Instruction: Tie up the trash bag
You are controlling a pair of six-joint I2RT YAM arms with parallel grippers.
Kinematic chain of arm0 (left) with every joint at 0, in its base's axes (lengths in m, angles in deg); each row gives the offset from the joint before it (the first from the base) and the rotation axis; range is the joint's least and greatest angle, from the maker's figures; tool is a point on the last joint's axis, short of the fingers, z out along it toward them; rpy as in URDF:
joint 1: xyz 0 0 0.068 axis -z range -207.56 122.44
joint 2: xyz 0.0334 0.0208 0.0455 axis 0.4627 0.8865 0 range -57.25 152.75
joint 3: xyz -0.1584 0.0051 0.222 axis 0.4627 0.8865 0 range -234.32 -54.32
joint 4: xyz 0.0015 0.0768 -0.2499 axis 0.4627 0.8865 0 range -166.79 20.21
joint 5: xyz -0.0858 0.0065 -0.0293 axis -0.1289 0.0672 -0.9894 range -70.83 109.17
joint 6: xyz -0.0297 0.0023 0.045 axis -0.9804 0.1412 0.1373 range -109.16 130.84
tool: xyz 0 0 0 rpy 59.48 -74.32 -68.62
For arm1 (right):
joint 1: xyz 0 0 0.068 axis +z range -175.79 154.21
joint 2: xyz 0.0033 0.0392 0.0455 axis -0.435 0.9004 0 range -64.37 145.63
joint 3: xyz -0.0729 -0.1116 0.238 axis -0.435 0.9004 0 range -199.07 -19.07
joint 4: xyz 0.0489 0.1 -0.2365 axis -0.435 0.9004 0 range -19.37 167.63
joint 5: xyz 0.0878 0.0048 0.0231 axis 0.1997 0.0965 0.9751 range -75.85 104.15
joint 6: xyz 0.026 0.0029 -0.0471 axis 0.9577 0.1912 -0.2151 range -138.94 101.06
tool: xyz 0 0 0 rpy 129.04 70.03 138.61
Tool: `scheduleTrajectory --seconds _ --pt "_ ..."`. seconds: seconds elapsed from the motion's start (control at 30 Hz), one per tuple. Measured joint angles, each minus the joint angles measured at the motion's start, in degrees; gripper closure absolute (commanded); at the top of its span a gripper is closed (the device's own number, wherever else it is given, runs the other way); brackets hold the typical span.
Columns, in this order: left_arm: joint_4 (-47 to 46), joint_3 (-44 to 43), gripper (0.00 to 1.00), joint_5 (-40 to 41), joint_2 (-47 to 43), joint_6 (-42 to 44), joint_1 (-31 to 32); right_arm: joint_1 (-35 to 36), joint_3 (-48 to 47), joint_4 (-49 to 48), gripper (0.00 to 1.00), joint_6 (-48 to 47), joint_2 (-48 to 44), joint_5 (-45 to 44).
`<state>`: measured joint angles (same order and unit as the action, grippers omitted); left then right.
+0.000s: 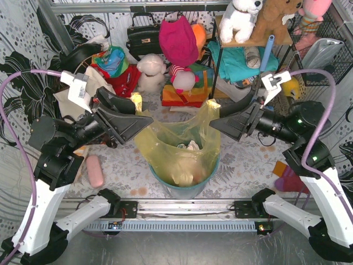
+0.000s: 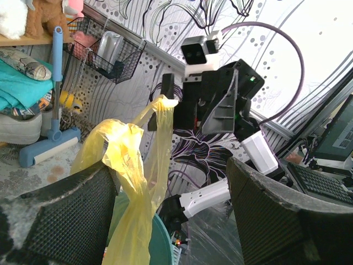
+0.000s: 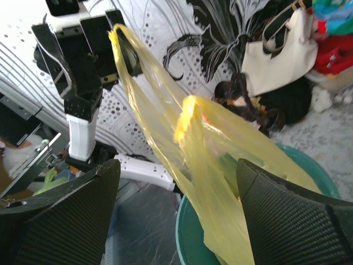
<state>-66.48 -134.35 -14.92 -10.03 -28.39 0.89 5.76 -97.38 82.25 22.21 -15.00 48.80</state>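
Note:
The yellow-green trash bag [image 1: 176, 146] sits in a teal bin [image 1: 185, 190], with white paper [image 1: 192, 145] showing in its mouth. Two bag corners are drawn up into points, the left corner [image 1: 136, 101] and the right corner [image 1: 213, 104]. My left gripper [image 1: 142, 117] is at the left corner with its jaws wide apart [image 2: 171, 165], and bag film [image 2: 129, 182] runs past its left finger. My right gripper [image 1: 212, 122] is at the right corner, also with jaws apart [image 3: 178, 163], and bag film [image 3: 209, 182] hangs between them. Neither pair of jaws is closed on the plastic.
A pink oblong object [image 1: 95, 171] lies left of the bin. An orange and red item [image 1: 287, 178] lies at the right. Soft toys [image 1: 179, 49], a black handbag [image 1: 143, 36], a cream tote [image 3: 276, 49] and a shelf [image 1: 248, 41] crowd the back.

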Motion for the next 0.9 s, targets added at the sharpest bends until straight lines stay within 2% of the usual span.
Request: scheduleTrajectory --seconds 0.17,0.57,0.77,0.9 --pt "0.00 0.00 0.16 0.00 0.02 0.00 0.00 0.00 4.24 -3.06 0.16 2.43 1.51 4.76" --pt "0.00 0.00 0.16 0.11 0.04 0.02 0.00 0.00 7.78 -21.27 0.17 11.82 6.40 11.87" --pt "-0.09 -1.84 0.16 0.07 1.99 -0.22 0.00 0.00 2.54 -26.40 0.18 13.94 9.57 12.59" --pt "-1.66 -6.25 0.16 -0.66 4.48 -0.68 0.00 0.00 -5.97 -29.05 0.20 14.84 12.72 12.50"
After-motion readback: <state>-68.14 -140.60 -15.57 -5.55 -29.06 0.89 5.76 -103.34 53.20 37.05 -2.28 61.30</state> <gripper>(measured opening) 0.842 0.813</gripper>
